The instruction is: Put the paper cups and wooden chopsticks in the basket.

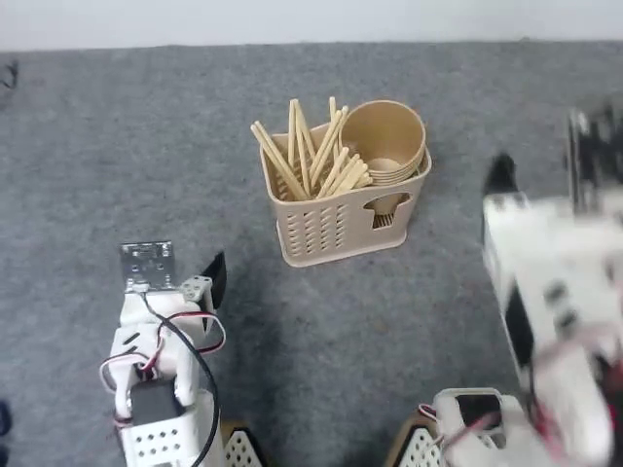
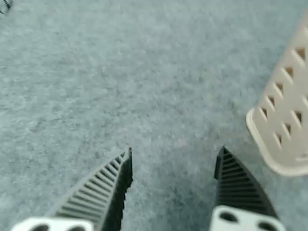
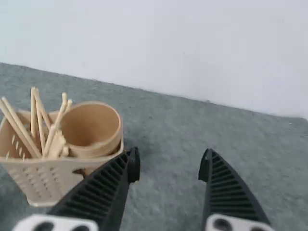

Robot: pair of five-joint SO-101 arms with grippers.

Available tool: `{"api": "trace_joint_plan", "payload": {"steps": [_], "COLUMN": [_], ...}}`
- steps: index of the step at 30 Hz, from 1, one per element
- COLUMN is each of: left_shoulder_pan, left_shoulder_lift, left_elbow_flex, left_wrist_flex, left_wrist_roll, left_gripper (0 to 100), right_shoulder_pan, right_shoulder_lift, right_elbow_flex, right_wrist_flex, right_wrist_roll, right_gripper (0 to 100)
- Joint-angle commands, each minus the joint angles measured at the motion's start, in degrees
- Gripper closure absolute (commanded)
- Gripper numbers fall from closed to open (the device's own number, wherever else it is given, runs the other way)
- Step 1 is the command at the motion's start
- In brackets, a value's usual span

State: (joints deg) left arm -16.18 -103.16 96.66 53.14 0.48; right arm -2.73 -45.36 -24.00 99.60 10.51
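Off basket point(image 1: 331, 233), near-left: left gripper point(image 2: 175, 154), jaws parted, empty. Right of basket: right gripper point(image 3: 170, 156), likewise parted, empty. Inside basket: cups point(image 1: 384, 136) nested, chopsticks point(image 1: 311, 156) leaning beside them, well apart from both grippers.

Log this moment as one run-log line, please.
paper cups: in basket | chopsticks: in basket | left gripper: open, empty | right gripper: open, empty

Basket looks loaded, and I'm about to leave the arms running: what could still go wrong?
The wooden chopsticks splay loosely above the basket rim; a passing arm might snag them. The right pincer, open, faces the basket and stacked paper cups, so a forward sweep could knock them over. The left pincer, also open, is near the basket's wall.
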Motion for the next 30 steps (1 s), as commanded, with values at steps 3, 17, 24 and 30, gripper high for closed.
{"api": "trace_joint_plan", "payload": {"steps": [3,17,24,30], "left_shoulder_pan": [0.18,2.29,2.29,2.37], "left_shoulder_lift": [-0.53,-0.53,-0.53,-0.44], "left_elbow_flex": [-0.13,-0.22,-0.22,-0.22], "left_wrist_flex": [2.64,11.87,11.96,11.96], "left_wrist_roll": [-2.46,-2.2,-2.2,-2.2], "left_gripper": [73,74,74,74], "right_shoulder_pan": [1.36,1.36,3.65,9.89], "right_shoulder_lift": [-9.63,-46.11,-59.03,-58.07], "right_elbow_flex": [6.59,62.24,78.59,88.97], "right_wrist_flex": [2.42,-17.98,-25.89,-46.02], "right_wrist_roll": [4.57,4.48,4.48,5.1], "right_gripper": [79.0,79.0,79.0,79.0]}}
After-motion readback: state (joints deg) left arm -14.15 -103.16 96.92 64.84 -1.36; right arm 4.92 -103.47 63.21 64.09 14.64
